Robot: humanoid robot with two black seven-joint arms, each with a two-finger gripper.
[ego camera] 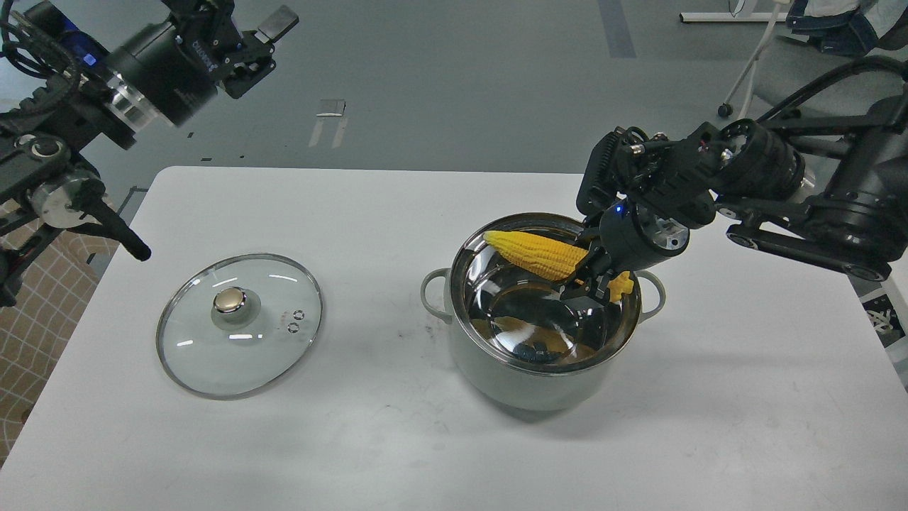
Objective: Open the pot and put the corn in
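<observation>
The pale grey-green pot (521, 380) with a shiny steel inside stands open on the white table, right of the middle. My right gripper (590, 284) is shut on the yellow corn (535, 254) near its thick end and holds it over the pot's mouth, at about rim height. The cob's pointed tip faces left. My left gripper (259, 44) is raised above the table's far left corner, open and empty.
The round glass lid (240, 325) with a gold knob lies flat on the table (355, 440) left of the pot. Beyond the table is grey floor, with chair legs at the far right.
</observation>
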